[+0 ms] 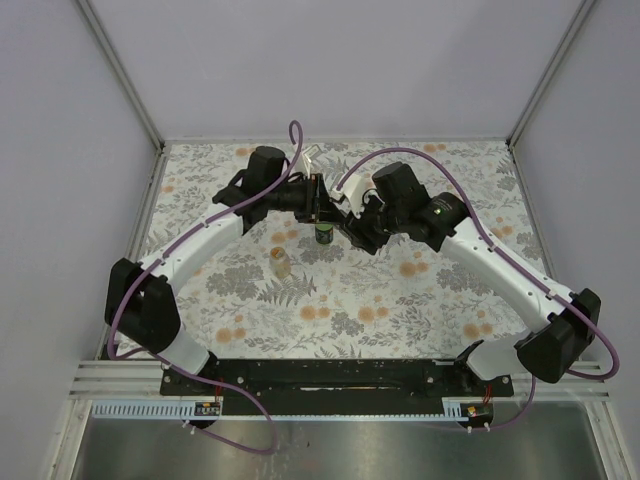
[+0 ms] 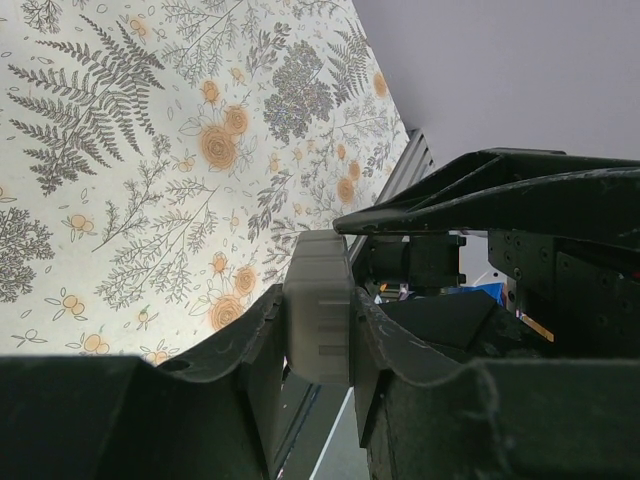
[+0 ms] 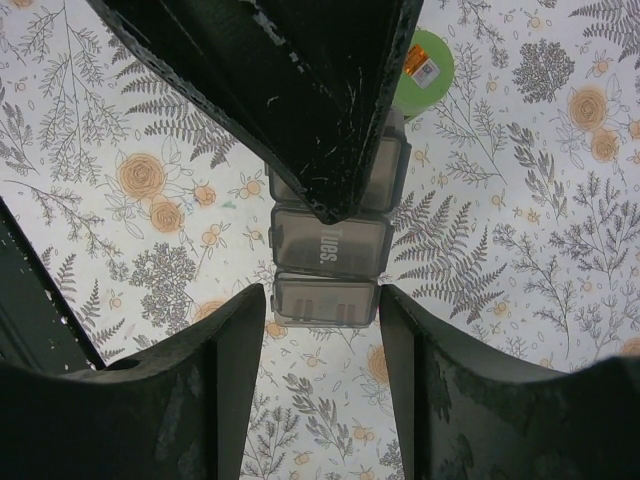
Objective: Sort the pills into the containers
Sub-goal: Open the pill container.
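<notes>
Your left gripper (image 2: 318, 325) is clenched on one end of the pill organizer (image 3: 328, 240), which sits just above centre in the overhead view, where the two arms meet. Your right gripper (image 3: 322, 300) straddles the organizer's end compartment with its jaws parted, a sliver of tablecloth (image 3: 150, 180) showing beside the left finger. A green-capped bottle (image 3: 428, 58) stands at the upper right of the right wrist view, just beyond the organizer.
</notes>
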You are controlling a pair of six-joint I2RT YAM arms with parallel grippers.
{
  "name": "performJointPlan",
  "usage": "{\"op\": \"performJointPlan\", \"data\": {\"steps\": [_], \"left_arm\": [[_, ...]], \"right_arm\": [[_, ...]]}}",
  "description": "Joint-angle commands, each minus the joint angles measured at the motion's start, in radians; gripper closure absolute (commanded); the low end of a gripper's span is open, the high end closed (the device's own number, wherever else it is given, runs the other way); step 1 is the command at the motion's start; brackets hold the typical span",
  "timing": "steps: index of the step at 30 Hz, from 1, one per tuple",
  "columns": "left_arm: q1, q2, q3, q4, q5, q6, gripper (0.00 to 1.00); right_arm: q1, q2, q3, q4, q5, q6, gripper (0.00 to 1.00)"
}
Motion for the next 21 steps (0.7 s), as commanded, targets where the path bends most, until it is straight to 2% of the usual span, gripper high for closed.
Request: {"op": "performJointPlan", "data": {"steps": [1,12,21], "left_arm": [[-0.002,-0.052,0.008,0.054,-0.009,-0.001,1.0],[-0.002,-0.035,0.005,0.075,-0.032,-0.134,1.0],[0.001,-0.037,-0.009,0.106,-0.003,-0.169,1.0]], "right_arm": [[-0.001,-0.036,0.003,0.021,-0.027,0.015,0.43],[-0.001,-0.069,-0.029,0.07,0.046,0.038,0.38],[-0.001,-0.077,-0.06,0.1,0.083,0.024,0.47]]}}
